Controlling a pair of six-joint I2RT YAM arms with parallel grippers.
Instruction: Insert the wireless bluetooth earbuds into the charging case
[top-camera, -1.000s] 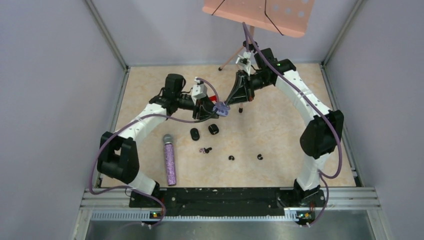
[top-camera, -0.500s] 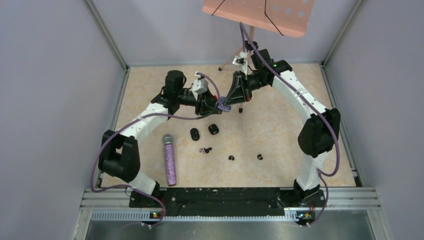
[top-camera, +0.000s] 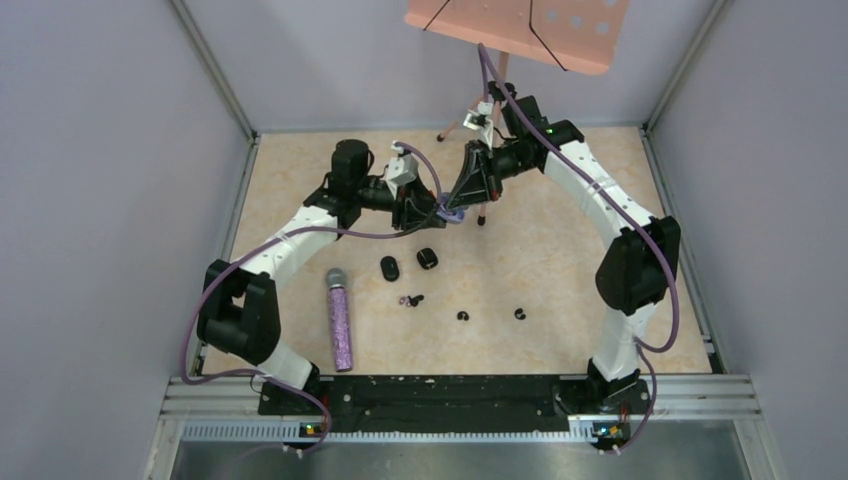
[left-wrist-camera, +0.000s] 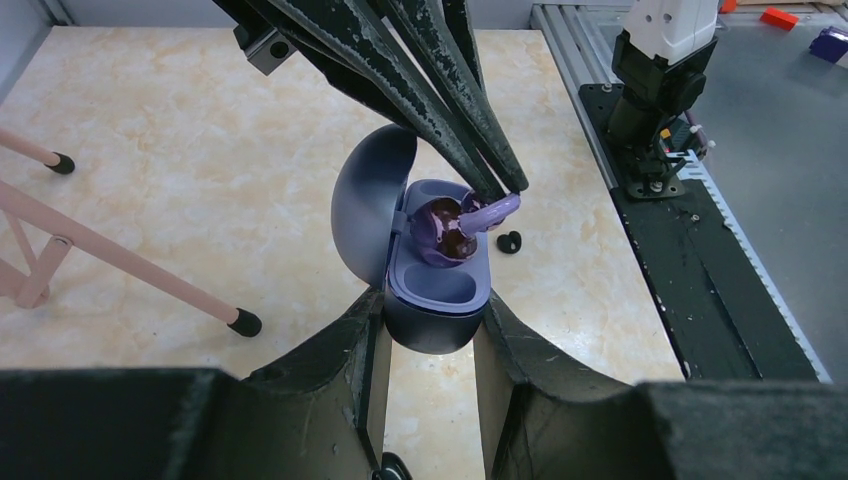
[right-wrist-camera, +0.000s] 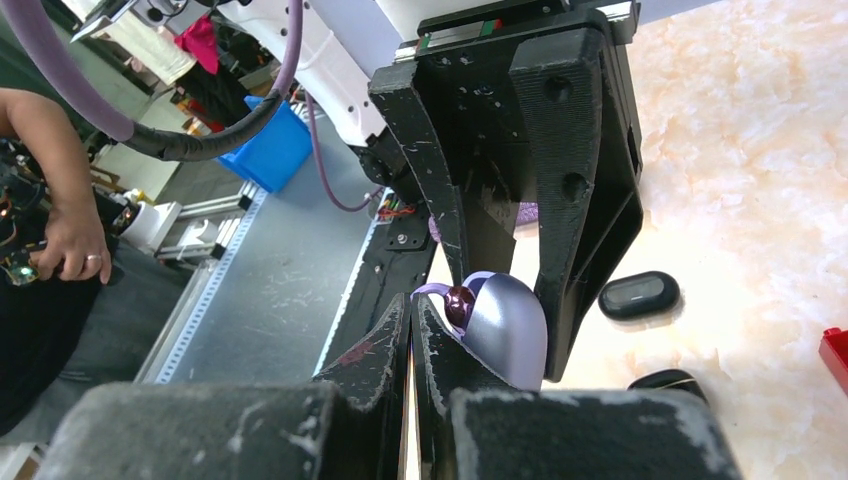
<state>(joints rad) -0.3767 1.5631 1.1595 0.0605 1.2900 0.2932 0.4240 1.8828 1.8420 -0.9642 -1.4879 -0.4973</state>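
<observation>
My left gripper (top-camera: 428, 211) is shut on the base of an open purple charging case (left-wrist-camera: 437, 318), held above the table with its lid (left-wrist-camera: 368, 215) swung left. My right gripper (left-wrist-camera: 512, 186) is shut on the thin tail of a glossy purple earbud (left-wrist-camera: 447, 226), which sits in the case's far slot. The near slot (left-wrist-camera: 440, 283) is empty. The right wrist view shows the earbud (right-wrist-camera: 460, 297) at the case rim, beside my closed fingertips (right-wrist-camera: 400, 318). Loose earbuds lie on the table: a purple and a black one (top-camera: 411, 299), and two black ones (top-camera: 463, 316) (top-camera: 519, 314).
Two closed black oval cases (top-camera: 389, 268) (top-camera: 427, 258) lie below the grippers. A glittery purple microphone (top-camera: 340, 320) lies at the left. A pink music stand (top-camera: 520, 25) with tripod legs (left-wrist-camera: 120, 268) stands at the back. A black earbud (left-wrist-camera: 509, 241) lies beneath the case.
Both grippers have barely moved. The right gripper's tip with the earbud is still at the open case. Little has moved in the last half second.
</observation>
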